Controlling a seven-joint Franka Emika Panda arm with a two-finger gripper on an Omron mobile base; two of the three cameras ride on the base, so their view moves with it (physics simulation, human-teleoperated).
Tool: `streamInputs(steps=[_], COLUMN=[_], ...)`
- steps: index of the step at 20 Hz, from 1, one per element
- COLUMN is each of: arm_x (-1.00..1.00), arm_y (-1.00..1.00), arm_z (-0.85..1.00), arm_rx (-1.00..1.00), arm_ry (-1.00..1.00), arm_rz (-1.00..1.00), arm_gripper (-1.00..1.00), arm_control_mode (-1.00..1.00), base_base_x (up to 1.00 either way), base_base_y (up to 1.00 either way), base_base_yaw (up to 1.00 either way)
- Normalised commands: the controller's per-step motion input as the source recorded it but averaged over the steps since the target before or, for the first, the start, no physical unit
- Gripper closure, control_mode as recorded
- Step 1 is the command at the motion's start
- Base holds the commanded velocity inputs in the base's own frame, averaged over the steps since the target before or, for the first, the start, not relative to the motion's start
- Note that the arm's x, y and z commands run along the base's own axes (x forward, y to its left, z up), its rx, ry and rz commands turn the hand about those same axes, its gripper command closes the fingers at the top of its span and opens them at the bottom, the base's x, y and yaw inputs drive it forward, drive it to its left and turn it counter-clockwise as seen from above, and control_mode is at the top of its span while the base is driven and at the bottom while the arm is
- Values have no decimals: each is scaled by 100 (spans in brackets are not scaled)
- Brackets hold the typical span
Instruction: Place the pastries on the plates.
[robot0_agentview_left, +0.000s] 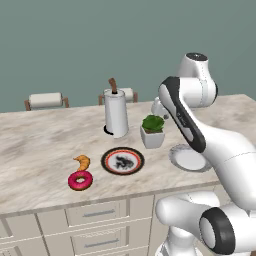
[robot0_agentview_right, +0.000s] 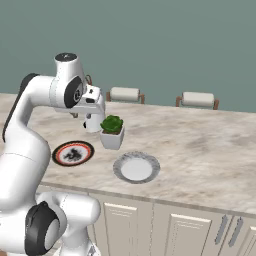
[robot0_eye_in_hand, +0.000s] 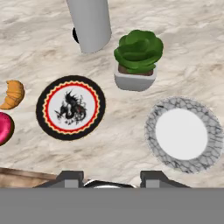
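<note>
A golden croissant (robot0_agentview_left: 82, 161) (robot0_eye_in_hand: 13, 94) and a pink-frosted donut (robot0_agentview_left: 80, 180) (robot0_eye_in_hand: 3, 127) lie side by side on the marble counter, left of the dark-rimmed plate (robot0_agentview_left: 122, 161) (robot0_agentview_right: 73, 153) (robot0_eye_in_hand: 71, 107). That plate has a red edge and a white patterned centre, and nothing lies on it. The plain white-grey plate (robot0_agentview_left: 187, 159) (robot0_agentview_right: 136, 168) (robot0_eye_in_hand: 183, 134) sits to its right, also bare. My gripper (robot0_eye_in_hand: 111, 179) hovers high above the counter between the two plates. Its fingers stand apart, open, holding nothing.
A paper towel holder (robot0_agentview_left: 115, 114) (robot0_eye_in_hand: 89, 24) stands behind the dark-rimmed plate. A green plant in a white square pot (robot0_agentview_left: 152, 131) (robot0_agentview_right: 112, 131) (robot0_eye_in_hand: 136, 61) sits between and behind the plates. Chair backs (robot0_agentview_left: 46, 100) (robot0_agentview_right: 197, 99) rise beyond the counter's far edge.
</note>
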Motion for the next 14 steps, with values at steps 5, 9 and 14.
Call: streamInputs(steps=[5, 9, 14], arm_x=[5, 15, 31], arm_y=[23, 47, 67], arm_z=[0, 0, 0], arm_rx=[0, 0, 0], arm_ry=[0, 0, 11], arm_rz=[0, -6, -14], arm_gripper=[-100, -100, -100], arm_control_mode=[-100, -100, -100], base_base_x=[0, 0, 0], base_base_y=[0, 0, 0], base_base_yaw=[0, 0, 0])
